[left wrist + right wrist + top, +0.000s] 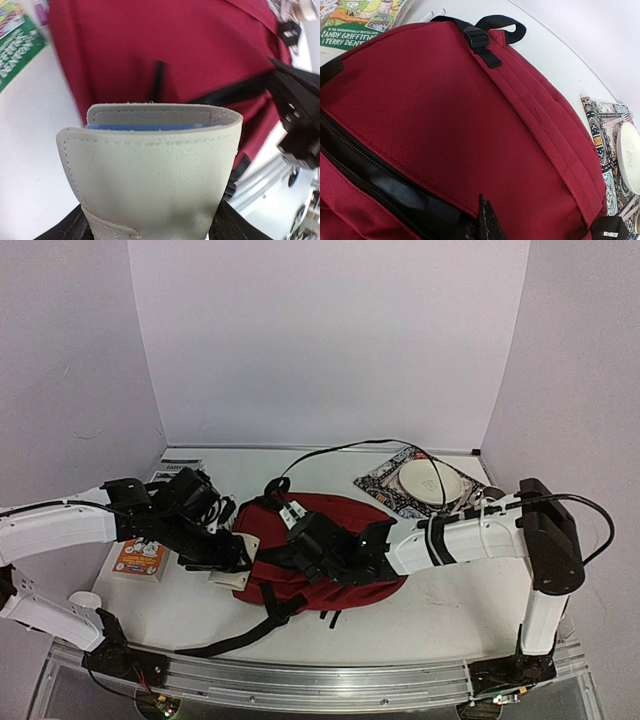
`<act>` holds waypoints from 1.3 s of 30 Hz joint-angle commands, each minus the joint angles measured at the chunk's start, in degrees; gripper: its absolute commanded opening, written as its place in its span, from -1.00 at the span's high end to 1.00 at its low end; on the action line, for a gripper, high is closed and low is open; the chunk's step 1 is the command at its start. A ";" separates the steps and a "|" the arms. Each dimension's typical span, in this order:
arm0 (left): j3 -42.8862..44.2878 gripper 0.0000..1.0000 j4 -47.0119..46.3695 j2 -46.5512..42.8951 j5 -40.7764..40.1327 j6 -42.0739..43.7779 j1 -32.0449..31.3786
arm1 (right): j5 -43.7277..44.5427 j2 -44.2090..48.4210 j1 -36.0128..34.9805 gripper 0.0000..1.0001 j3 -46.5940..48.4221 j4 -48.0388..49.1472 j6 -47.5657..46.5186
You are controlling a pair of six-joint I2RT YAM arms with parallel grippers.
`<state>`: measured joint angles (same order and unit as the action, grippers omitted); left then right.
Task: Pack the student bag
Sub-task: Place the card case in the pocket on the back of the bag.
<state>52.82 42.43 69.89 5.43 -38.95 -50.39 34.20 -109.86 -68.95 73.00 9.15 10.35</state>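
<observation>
- The left gripper is clamped on a pale grey stitched leather case. A blue edge shows at the case's top, and dark fingers flank its lower corners.
- The case is held just beside the left edge of the large dark red fabric backpack, which lies in the middle of the white table (its zip gapes, dark lining showing).
- The right gripper sits over the backpack's middle. One dark fingertip meets the fabric at the zip opening; whether this gripper is clenched or released cannot be told.
- An orange-covered book lies to the left of the backpack.
</observation>
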 commanded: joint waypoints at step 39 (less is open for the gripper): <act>13.84 -0.46 -3.86 20.81 -4.45 -1.02 -7.26 | -21.09 10.84 0.13 1.00 -9.14 13.79 6.50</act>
<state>62.58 43.59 92.16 5.83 -37.81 -57.77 18.17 -102.78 -67.83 64.00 15.74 13.57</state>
